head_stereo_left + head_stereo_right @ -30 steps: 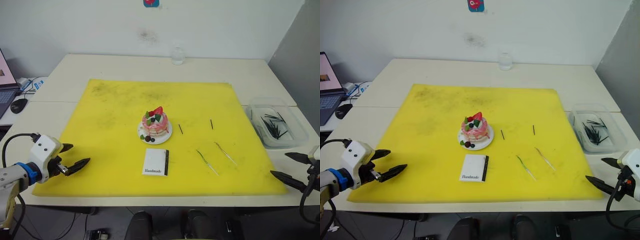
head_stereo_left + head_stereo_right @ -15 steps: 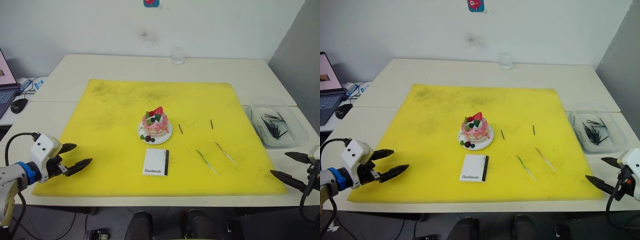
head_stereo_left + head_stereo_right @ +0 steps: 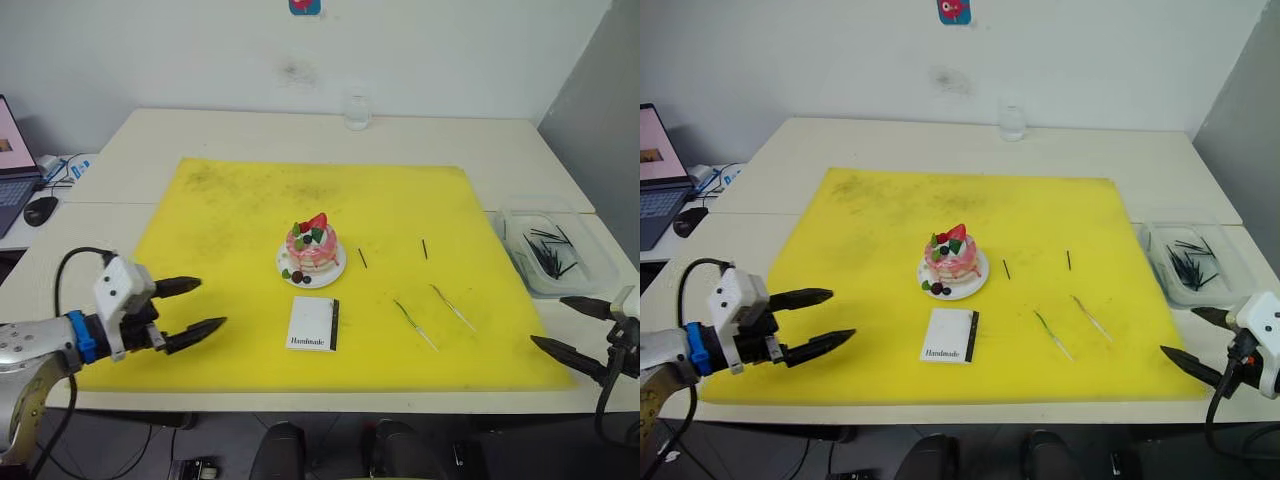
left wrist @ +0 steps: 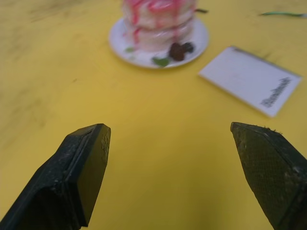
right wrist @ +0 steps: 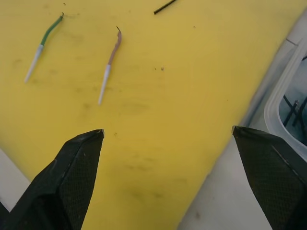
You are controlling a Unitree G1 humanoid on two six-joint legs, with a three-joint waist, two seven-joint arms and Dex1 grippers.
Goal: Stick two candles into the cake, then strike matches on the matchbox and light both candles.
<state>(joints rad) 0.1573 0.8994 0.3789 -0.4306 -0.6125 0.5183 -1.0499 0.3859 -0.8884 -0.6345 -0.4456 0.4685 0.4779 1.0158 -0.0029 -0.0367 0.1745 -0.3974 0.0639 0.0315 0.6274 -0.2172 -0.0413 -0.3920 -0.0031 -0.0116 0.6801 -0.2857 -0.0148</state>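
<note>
The cake (image 3: 312, 246) sits on its white plate (image 3: 331, 272) mid-mat, with the matchbox (image 3: 313, 323) lying just in front of it. Right of the matchbox lie the candles, one green (image 3: 413, 323) and one pinkish (image 3: 451, 306). Two dark matches (image 3: 361, 258) (image 3: 424, 248) lie behind them. My left gripper (image 3: 210, 304) hovers open over the mat's front left, pointing at the matchbox (image 4: 249, 79) and the cake (image 4: 158, 19). At the mat's front right corner my right gripper (image 3: 548, 321) is open and empty, with both candles (image 5: 43, 45) (image 5: 110, 62) ahead of it.
A yellow mat (image 3: 250, 200) covers most of the white table. A clear tub (image 3: 590, 268) of dark sticks stands off the mat's right edge. A small glass (image 3: 355, 112) stands at the back, and a laptop and mouse (image 3: 38, 210) are at the far left.
My left gripper has swung right, from the mat's front left corner in over the mat toward the matchbox. The right gripper has edged slightly toward the mat.
</note>
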